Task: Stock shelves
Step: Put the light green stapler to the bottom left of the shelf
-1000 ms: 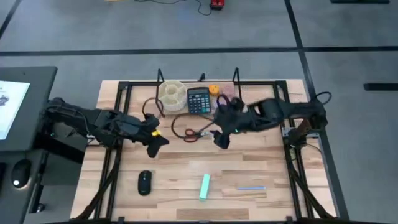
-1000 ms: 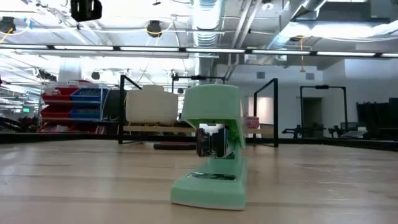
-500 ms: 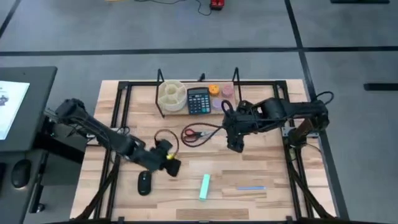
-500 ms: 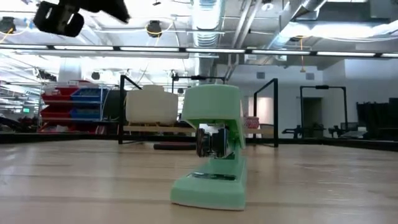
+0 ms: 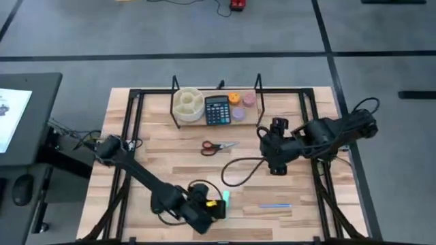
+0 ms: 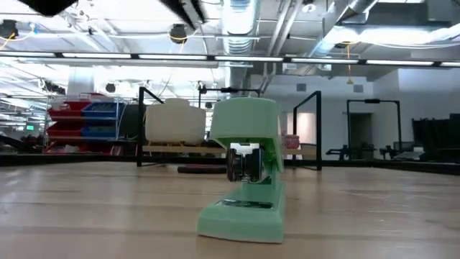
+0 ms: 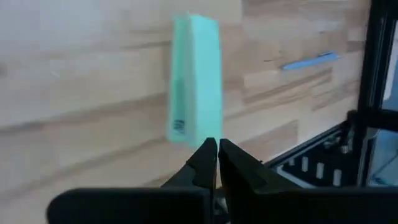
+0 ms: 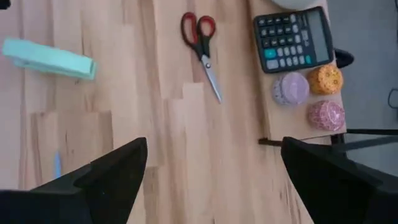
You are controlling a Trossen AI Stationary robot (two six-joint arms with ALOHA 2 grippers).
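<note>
From above, the shelves already hold a calculator; scissors still wait. Left gripper is clenched empty, fingertips just short of the green stapler. Right gripper hangs released, shelves well beyond its fingers.

- The tabletop is pale wood planks inside a black frame.
- A shelf stands at the upper centre of the high view, holding a round white tray, a calculator and three small round pots.
- Scissors lie at the centre.
- A green stapler lies lower centre.
- A blue pen lies to its right.
</note>
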